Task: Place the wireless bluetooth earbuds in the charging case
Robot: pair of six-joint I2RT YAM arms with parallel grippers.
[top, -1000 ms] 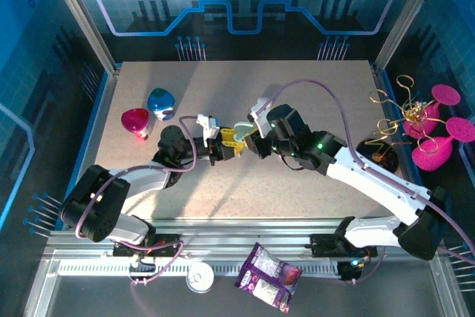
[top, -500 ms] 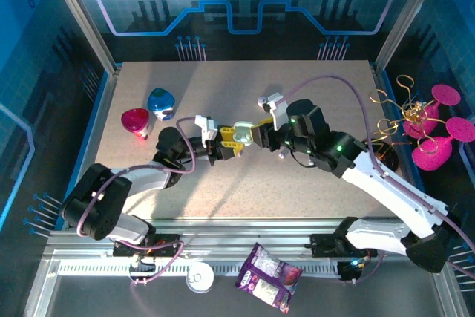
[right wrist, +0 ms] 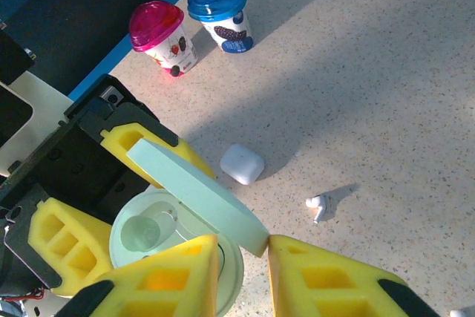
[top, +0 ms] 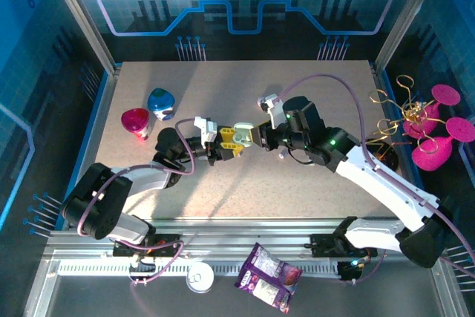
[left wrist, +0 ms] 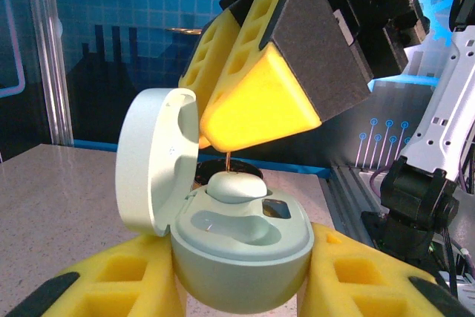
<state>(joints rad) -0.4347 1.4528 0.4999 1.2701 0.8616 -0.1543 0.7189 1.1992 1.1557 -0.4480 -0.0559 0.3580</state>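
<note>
My left gripper [left wrist: 241,281] is shut on a mint charging case [left wrist: 237,257], which it holds upright with the lid [left wrist: 156,161] swung open. One mint earbud [left wrist: 234,185] sits in the far slot; the near slot is bare. My right gripper [right wrist: 243,254] hangs just above the case [right wrist: 148,235], its yellow fingers [left wrist: 260,102] a narrow gap apart and gripping nothing. The lid's corner [right wrist: 252,239] shows in that gap. A loose white earbud [right wrist: 317,204] lies on the table. From above, both grippers [top: 226,142] [top: 256,136] meet at the case [top: 241,130].
A small white case [right wrist: 242,163] lies on the table just beyond the grippers. A pink cup [top: 136,122] and a blue cup [top: 161,103] stand at the left. Pink ornaments [top: 438,135] sit off the right edge. A snack bag [top: 267,276] rests on the front rail.
My right gripper has risen slightly and turned at the wrist, still hovering at the open case. The left arm and the case have stayed put.
</note>
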